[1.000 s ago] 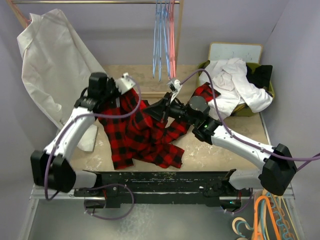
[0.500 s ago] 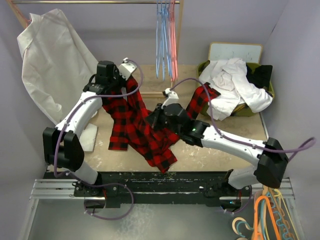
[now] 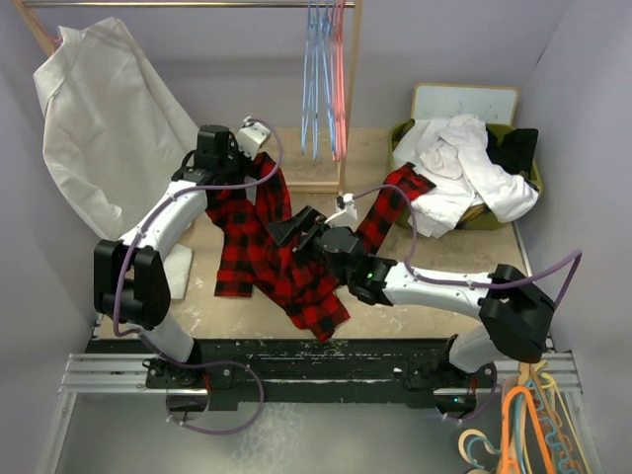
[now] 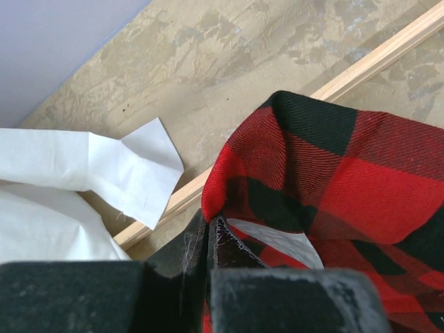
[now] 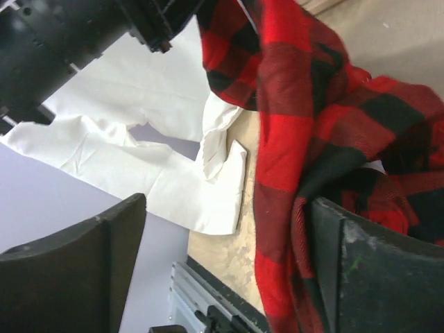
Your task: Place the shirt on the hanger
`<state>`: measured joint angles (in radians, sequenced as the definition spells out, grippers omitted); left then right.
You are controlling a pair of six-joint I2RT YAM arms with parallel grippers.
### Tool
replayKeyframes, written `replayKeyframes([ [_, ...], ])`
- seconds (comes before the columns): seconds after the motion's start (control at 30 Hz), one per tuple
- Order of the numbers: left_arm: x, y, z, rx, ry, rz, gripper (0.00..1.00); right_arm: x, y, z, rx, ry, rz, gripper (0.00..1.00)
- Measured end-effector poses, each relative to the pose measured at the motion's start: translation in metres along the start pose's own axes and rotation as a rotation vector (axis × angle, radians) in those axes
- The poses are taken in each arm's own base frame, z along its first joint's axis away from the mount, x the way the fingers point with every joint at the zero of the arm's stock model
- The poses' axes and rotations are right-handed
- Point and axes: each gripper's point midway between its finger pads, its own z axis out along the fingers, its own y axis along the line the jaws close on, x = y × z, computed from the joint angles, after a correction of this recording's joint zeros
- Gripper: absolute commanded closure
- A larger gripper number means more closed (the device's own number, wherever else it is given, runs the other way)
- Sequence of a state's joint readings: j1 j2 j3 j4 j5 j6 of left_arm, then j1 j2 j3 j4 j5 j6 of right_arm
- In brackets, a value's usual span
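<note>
The left gripper (image 3: 229, 163) is clenched on the plaid flannel shirt (image 3: 265, 247) near its small grey tag (image 4: 277, 240), as the left wrist view shows, and holds that edge up above the table (image 3: 474, 247). From there the shirt hangs down in folds, its lower part reaching the table in front of the arms, while one sleeve stretches right to the green basket (image 3: 528, 183) heaped with white clothes (image 3: 459, 163). The right gripper (image 3: 289, 229) sits against the middle of the hanging shirt with its jaws spread wide; in its wrist view the plaid cloth lies close by one finger (image 5: 374, 263), not pinched. The pink-red hanger (image 3: 342, 89) hangs from the rail (image 3: 178, 4) at the back, just beside the light blue hangers (image 3: 316, 89), well apart from the shirt. A large white garment (image 3: 99, 128) hangs at the left.
</note>
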<state>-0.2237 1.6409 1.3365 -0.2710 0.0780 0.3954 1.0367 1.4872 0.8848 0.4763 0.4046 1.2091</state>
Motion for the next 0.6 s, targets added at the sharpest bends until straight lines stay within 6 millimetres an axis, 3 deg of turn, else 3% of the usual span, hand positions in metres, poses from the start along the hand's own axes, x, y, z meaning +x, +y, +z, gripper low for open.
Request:
replayKeyframes([
  [0.1,0.001,-0.004,0.008,0.018,-0.008,-0.021,1.00,-0.005,-0.006,-0.003,-0.030,-0.037,-0.049,0.00],
  [0.17,0.003,-0.009,0.014,0.042,-0.007,-0.031,1.00,-0.010,-0.016,-0.016,-0.054,-0.065,-0.120,0.00],
  [0.3,0.001,-0.020,0.018,0.096,-0.029,-0.041,1.00,-0.026,-0.040,-0.057,-0.147,-0.138,-0.413,0.00],
  [0.37,-0.001,-0.025,0.018,0.122,-0.052,-0.038,1.00,-0.035,-0.042,-0.068,-0.189,-0.178,-0.586,0.00],
  [0.5,0.003,-0.041,0.010,0.182,-0.075,-0.037,1.00,-0.062,-0.028,-0.072,-0.269,-0.286,-0.951,0.06],
  [0.6,0.000,-0.049,-0.005,0.220,-0.109,-0.030,1.00,-0.090,-0.037,-0.064,-0.266,-0.340,-1.197,0.06],
])
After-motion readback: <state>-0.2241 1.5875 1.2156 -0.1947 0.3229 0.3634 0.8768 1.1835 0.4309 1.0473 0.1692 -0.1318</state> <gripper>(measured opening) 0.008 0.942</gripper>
